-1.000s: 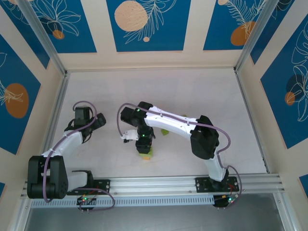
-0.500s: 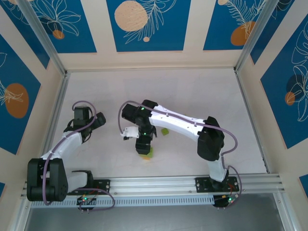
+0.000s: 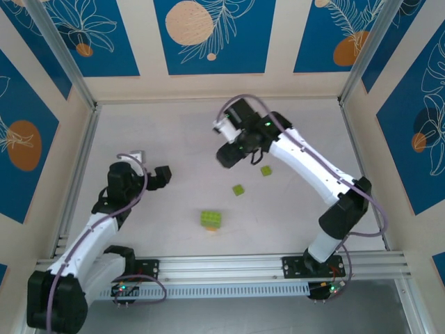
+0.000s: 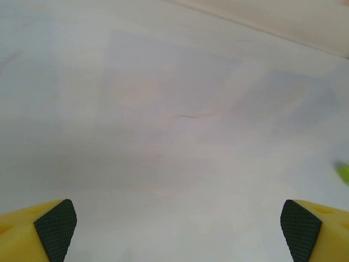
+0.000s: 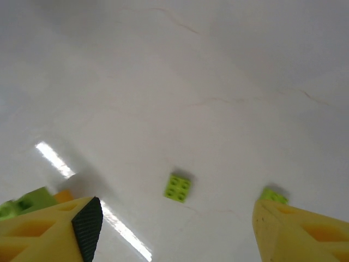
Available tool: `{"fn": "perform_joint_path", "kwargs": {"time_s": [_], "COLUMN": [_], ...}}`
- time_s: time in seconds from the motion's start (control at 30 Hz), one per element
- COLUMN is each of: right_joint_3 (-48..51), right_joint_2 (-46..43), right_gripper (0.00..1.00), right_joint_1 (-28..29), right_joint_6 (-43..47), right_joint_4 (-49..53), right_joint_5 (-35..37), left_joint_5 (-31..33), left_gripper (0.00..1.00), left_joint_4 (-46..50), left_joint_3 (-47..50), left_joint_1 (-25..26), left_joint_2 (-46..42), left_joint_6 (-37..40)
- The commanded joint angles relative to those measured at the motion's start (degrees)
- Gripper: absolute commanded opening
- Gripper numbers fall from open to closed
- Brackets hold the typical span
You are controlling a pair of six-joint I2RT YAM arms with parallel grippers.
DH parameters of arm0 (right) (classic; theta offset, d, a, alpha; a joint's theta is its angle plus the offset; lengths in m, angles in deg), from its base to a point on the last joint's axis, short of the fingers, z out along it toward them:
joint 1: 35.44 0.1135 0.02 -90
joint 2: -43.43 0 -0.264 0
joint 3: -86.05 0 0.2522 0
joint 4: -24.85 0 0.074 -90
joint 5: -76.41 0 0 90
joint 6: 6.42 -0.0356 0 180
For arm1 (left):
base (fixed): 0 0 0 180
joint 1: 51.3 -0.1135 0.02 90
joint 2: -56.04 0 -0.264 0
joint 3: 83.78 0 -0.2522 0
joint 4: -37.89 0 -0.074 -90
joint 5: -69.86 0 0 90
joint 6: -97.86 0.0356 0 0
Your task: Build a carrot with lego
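The carrot [image 3: 211, 220], a lime-green cluster of joined bricks with an orange brick at its near end, lies alone on the table in front of centre. In the right wrist view the carrot [image 5: 27, 201] peeks out behind the left finger. Two loose lime-green lego squares lie farther back, one [image 3: 238, 189] nearer the carrot and one [image 3: 266, 170] to its right. My right gripper [image 3: 228, 156] hangs above the table behind them, open and empty [image 5: 174, 229]; the first square [image 5: 178, 188] shows between its fingers. My left gripper [image 3: 161, 176] is at the left, open and empty [image 4: 177, 234].
White table [image 3: 307, 126] walled by blue-patterned panels, with metal posts at the corners. A rail [image 3: 229, 268] carrying both arm bases runs along the near edge. A lime-green speck [image 4: 343, 172] sits at the right edge of the left wrist view.
My right gripper opened, left the carrot on the table and swung up and back toward the far side. My left gripper shifted right, toward the table's middle.
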State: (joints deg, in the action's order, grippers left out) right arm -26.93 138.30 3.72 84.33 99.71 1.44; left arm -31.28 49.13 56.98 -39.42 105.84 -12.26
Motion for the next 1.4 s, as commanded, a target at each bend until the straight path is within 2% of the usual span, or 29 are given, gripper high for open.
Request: {"fn": "perform_joint_path", "kwargs": {"time_s": [0.0,0.2,0.33,0.43,0.57,0.73,0.8,1.0,1.13,1.2,1.37], "right_joint_3": [7.6,16.9,18.7,19.1,19.7,20.8,21.5,22.7,22.9,22.9,23.8], "right_joint_2": [-2.3,-3.5,-3.1,-2.9,-1.9,-1.4,-1.7,-1.8,-1.6,-1.7,-2.3], "right_gripper": [0.73,0.72,0.71,0.7,0.69,0.69,0.68,0.67,0.66,0.66,0.65], "right_joint_1": [-3.8,-6.0,-6.8,-7.3,-8.0,-8.1,-8.1,-8.5,-8.5,-8.3,-8.0], "right_joint_6": [-9.1,-9.5,-9.2,-9.0,-8.8,-8.6,-8.5,-7.8,-8.4,-8.5,-8.3], "right_joint_4": [-1.3,-4.8,-6.8,-8.0,-9.5,-10.9,-11.6,-12.9,-14.0,-13.9,-13.9], "right_joint_5": [-2.2,-3.4,-4.2,-5.2,-7.2,-9.4,-10.2,-13.2,-15.8,-16.2,-16.5], "left_joint_5": [-8.5,-10.8,-15.4,-15.0,-12.4,-9.0,-7.8,3.8,9.1,11.9,7.3], "left_gripper": [0.99,0.99,0.99,0.99,0.99,0.99,0.99,0.99,0.99,0.98,0.98], "left_joint_4": [-3.9,-3.8,-7.8,-5.0,-3.2,-7.8,-8.3,-9.9,-23.5,-26.7,-31.5], "left_joint_3": [4.2,10.6,13.3,12.9,14.5,18.7,19.3,16.1,19.7,21.4,21.9], "left_joint_1": [5.2,12.6,18.5,24.3,31.4,34.9,36.2,43.0,43.1,43.1,43.0], "left_joint_2": [-4.2,-19.4,-20.1,-19.3,-23.2,-27.7,-27.0,-16.1,-9.9,-6.7,-3.3], "left_joint_6": [6.3,8.7,11.8,12.5,14.1,15.1,15.5,20.8,22.1,22.6,23.1]}}
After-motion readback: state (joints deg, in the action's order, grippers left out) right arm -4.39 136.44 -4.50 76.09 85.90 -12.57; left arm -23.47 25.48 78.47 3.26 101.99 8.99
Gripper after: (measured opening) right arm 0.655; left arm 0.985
